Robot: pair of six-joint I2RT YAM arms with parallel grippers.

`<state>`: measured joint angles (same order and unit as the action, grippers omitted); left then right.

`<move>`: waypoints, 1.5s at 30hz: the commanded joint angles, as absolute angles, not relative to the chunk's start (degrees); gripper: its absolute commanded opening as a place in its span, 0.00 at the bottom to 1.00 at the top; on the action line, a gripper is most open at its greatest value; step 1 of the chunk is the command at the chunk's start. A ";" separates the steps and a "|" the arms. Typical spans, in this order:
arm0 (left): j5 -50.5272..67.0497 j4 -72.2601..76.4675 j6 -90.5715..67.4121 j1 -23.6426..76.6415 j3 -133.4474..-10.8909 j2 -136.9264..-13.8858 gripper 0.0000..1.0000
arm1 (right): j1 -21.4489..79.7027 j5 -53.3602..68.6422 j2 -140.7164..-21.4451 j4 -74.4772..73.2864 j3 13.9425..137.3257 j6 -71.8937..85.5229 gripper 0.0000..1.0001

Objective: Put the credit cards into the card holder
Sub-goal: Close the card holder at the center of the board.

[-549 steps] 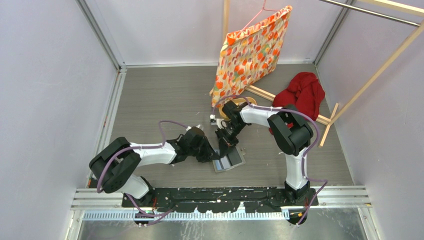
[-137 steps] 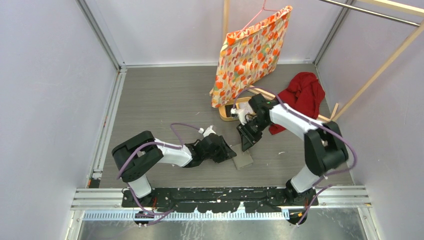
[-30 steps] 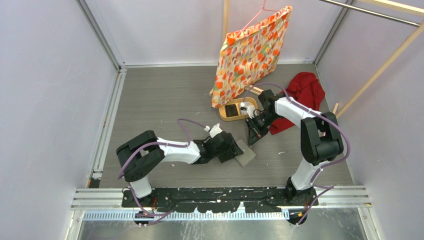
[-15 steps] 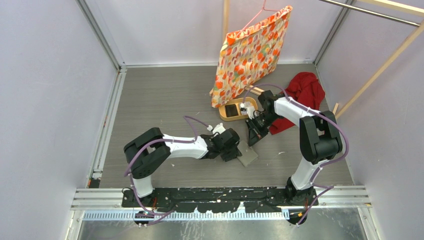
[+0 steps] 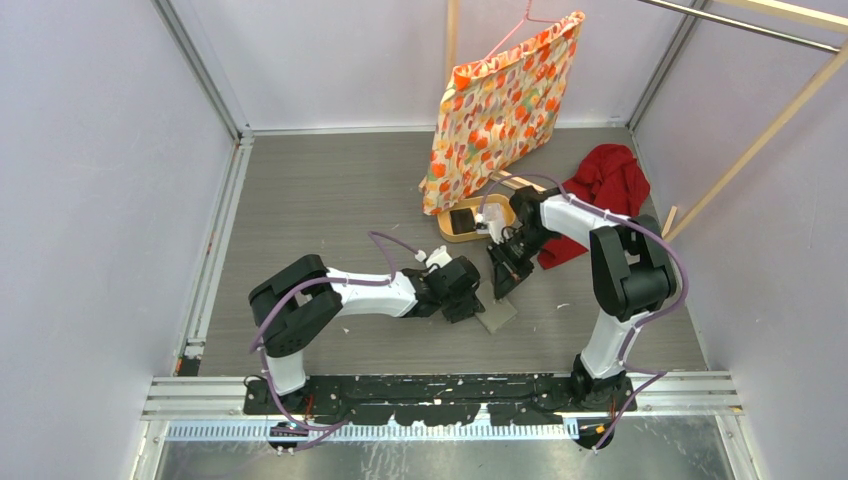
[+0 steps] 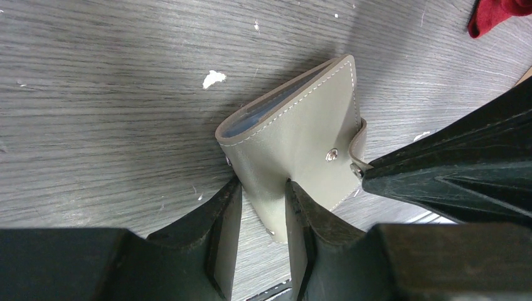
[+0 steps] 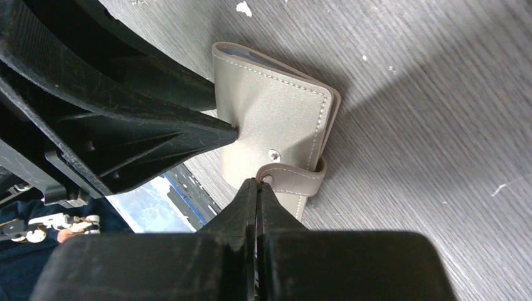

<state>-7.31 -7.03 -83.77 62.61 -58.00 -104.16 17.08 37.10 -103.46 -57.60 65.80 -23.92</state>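
Black L fingers [image 6: 227,213] stand only narrowly apart and clamp the near edge of the holder [image 6: 301,132]: one finger lies over the grey cover, the other sits just beside the stitched edge. R fingers [image 7: 241,213] are pressed fully together w/ no gap, and their tips touch the end of the strap [image 7: 292,179] where it wraps round the holder's side. Can't tell if the strap is pinched btwn them. Snap stud [image 7: 274,155] on the cover sits just above the strap end.

Holder is folded shut and lies flat on the grey wood-grain table [image 6: 94,94], w/ pale blue inside showing along its open edge. From above it sits btwn the two arm ends, toward the front centre.

White chip [image 6: 213,78] lies on the table near the holder. Oval wooden tray [image 5: 458,236] sits behind the R arm w/ a dark flat item in it. Red cloth [image 5: 605,180] is further right, and a patterned cloth [image 5: 500,100] hangs at the back.
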 commanded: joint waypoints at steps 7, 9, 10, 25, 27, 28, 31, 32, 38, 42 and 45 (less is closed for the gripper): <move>-7.43 -13.19 -82.62 62.93 -55.66 -108.20 0.34 | 21.21 33.06 -103.85 -56.83 66.85 -22.74 0.01; -7.47 -13.23 -82.66 62.93 -55.57 -108.06 0.34 | 21.26 31.56 -103.53 -56.21 66.46 -22.53 0.01; -7.47 -13.12 -82.63 62.93 -55.55 -108.02 0.34 | 21.27 30.80 -103.26 -55.90 66.19 -22.42 0.01; -7.03 -12.37 -82.49 62.93 -55.37 -108.19 0.34 | 22.01 27.42 -99.62 -51.48 64.95 -19.95 0.01; -7.12 -12.35 -82.44 62.93 -55.34 -108.10 0.34 | 22.36 27.81 -99.67 -51.50 64.86 -20.02 0.01; -7.12 -12.35 -82.38 62.91 -55.41 -108.11 0.34 | 22.59 27.96 -99.67 -51.67 64.86 -20.10 0.01; -7.20 -12.52 -82.38 62.93 -55.37 -107.93 0.34 | 23.22 28.38 -99.87 -52.37 64.78 -20.77 0.01; -7.28 -12.57 -82.38 62.91 -55.37 -107.85 0.34 | 23.34 28.31 -99.95 -52.64 64.73 -21.04 0.01; -7.30 -12.61 -82.35 62.91 -55.28 -107.93 0.34 | 23.44 27.51 -99.17 -53.11 63.85 -21.97 0.01; -7.29 -12.48 -82.44 62.91 -55.20 -107.92 0.34 | 23.52 26.37 -98.99 -53.01 63.62 -22.06 0.01; -7.29 -12.43 -82.60 62.93 -55.11 -107.85 0.34 | 23.57 26.44 -98.90 -53.09 63.52 -22.22 0.01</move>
